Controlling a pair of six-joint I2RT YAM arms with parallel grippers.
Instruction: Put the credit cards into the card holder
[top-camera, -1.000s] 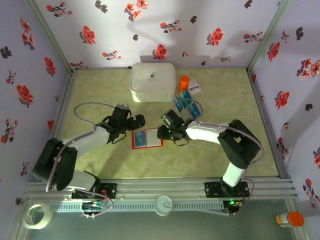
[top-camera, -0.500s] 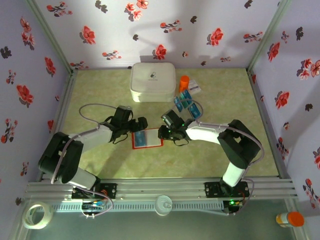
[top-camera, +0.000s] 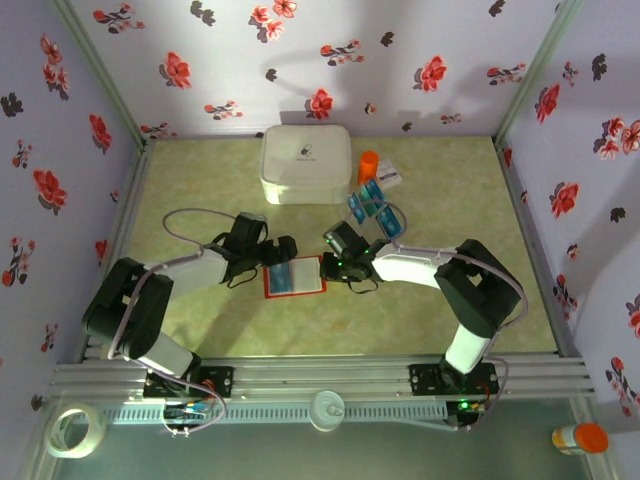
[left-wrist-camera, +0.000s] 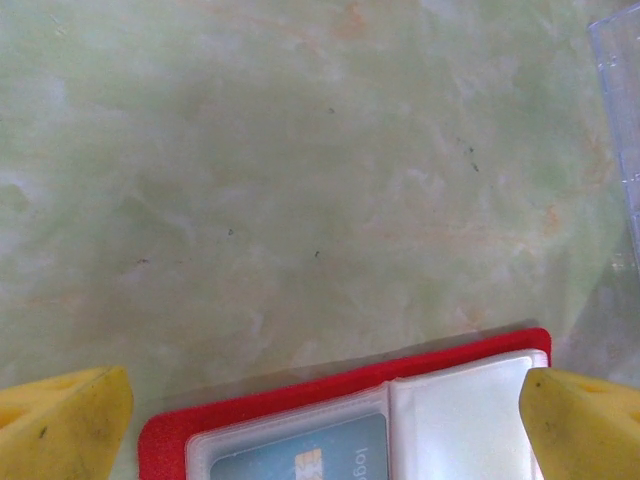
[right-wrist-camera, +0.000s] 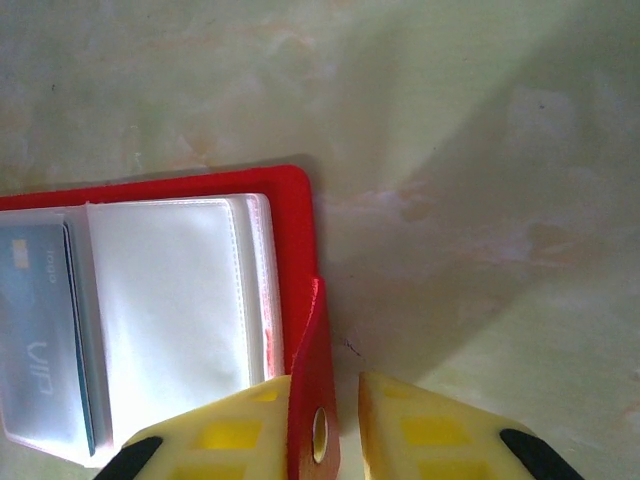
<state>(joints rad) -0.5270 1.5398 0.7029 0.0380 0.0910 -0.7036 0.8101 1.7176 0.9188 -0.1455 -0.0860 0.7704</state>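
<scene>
While left gripper (left-wrist-camera: 325, 420) hangs wide, empty, right gripper (right-wrist-camera: 325, 400) nearly pinches flap (right-wrist-camera: 308, 350) of flat bright-red folding card holder (right-wrist-camera: 292, 200) between jaws, likely steadying it; next: finish pinch.

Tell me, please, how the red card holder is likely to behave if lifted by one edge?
Probably floppy: the thin red tab curls up off the card holder between the fingers of the right claw, so the cover may fold or sag. Likely light, being flat with one card showing. Its glossy clear sleeves may feel slippery.

Card holder (right-wrist-camera: 295, 230): glossy, perhaps plastic
</scene>
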